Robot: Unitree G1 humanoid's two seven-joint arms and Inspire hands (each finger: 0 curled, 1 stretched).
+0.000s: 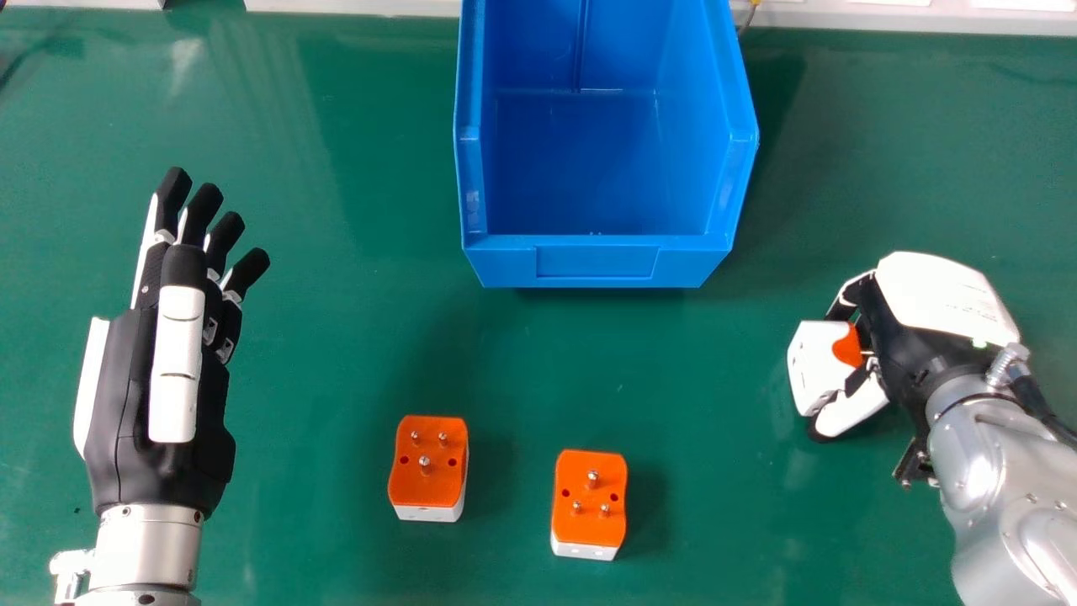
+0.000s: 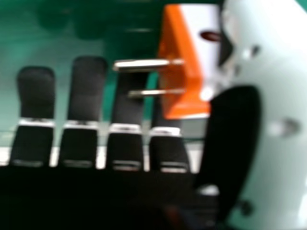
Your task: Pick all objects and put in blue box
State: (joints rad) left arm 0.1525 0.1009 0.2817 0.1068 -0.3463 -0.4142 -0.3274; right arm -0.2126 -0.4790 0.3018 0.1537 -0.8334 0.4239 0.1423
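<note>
My right hand (image 1: 947, 295) is at the right of the head view, low over the green table, its thumb and fingers closed round a white and orange plug adapter (image 1: 814, 362). In the right hand view the adapter (image 2: 184, 72) lies between the thumb and fingers of the right hand (image 2: 86, 91), its metal pins pointing across the fingers. Two more adapters stand pins up in the head view, one at lower centre-left (image 1: 427, 463), one at lower centre (image 1: 589, 501). The blue box (image 1: 597, 263) is at top centre. At the left, my left hand (image 1: 160, 396) has straight fingers.
The green table (image 1: 353, 337) spreads between the left hand and the box, and on between the box and the right hand. A pale ledge (image 1: 909, 18) runs along the far edge behind the box, with a cable (image 1: 747, 18) beside the box's rear right side.
</note>
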